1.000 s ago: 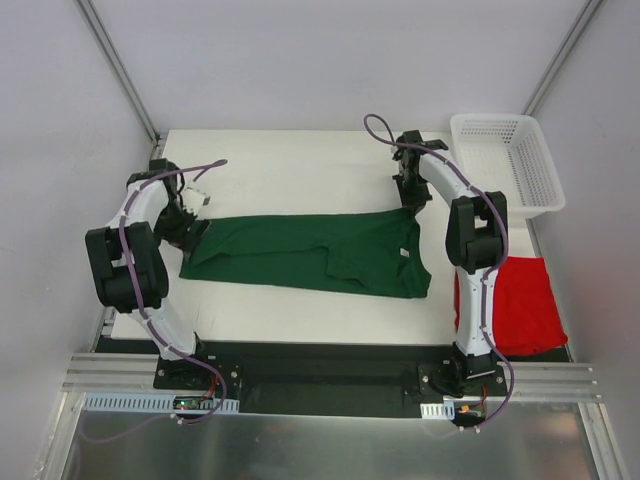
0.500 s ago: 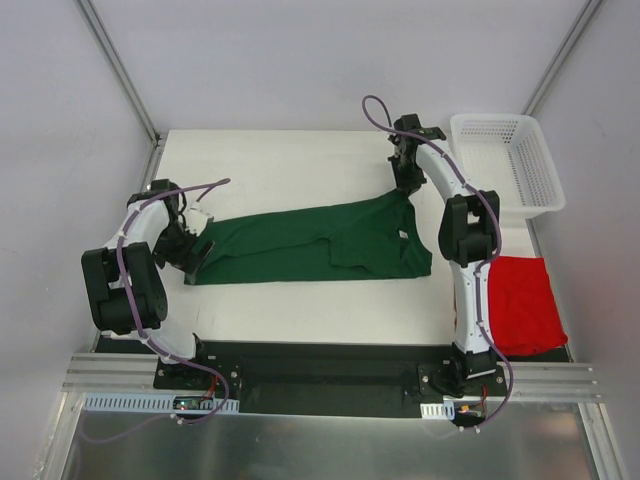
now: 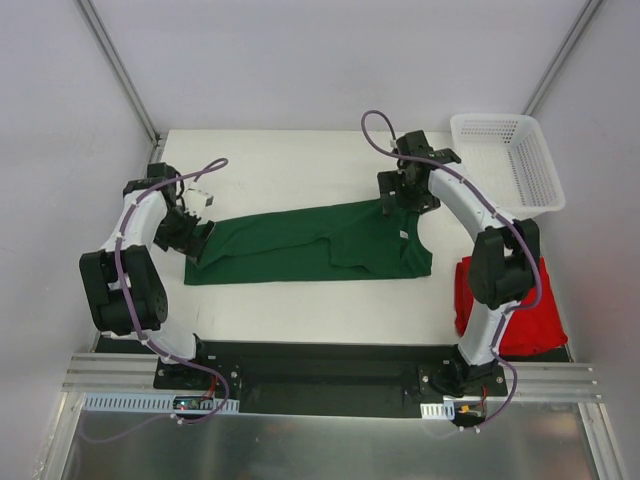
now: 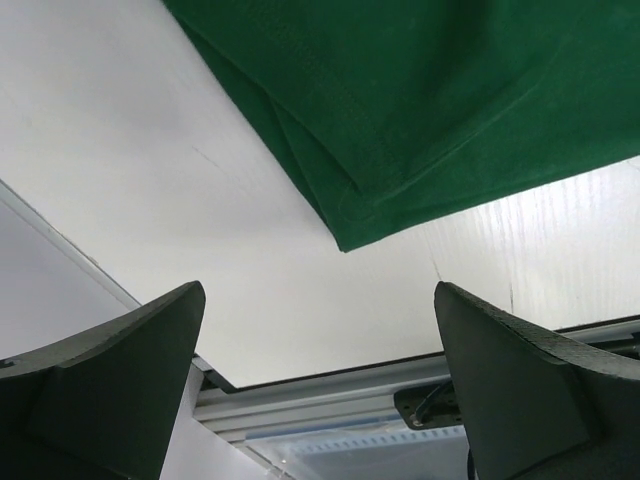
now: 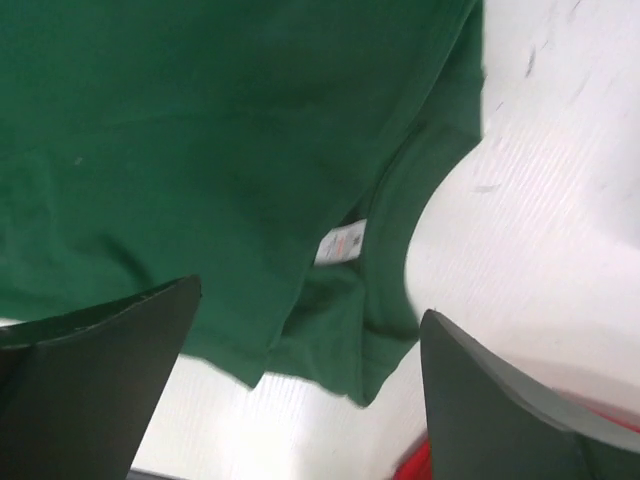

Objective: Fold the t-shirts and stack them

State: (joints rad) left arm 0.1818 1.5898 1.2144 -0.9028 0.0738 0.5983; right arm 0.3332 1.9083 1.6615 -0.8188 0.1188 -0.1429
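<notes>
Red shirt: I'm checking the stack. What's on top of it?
No garment shows on the red shirt. The right arm crosses over its left side, hiding that part.

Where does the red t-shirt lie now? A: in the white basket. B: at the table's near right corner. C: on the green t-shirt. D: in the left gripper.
B: the red t-shirt lies at the near right corner, apart from the green t-shirt and the basket.

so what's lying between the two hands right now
The green t-shirt, laid out from the left hand to the right hand; the top view shows it.
</notes>
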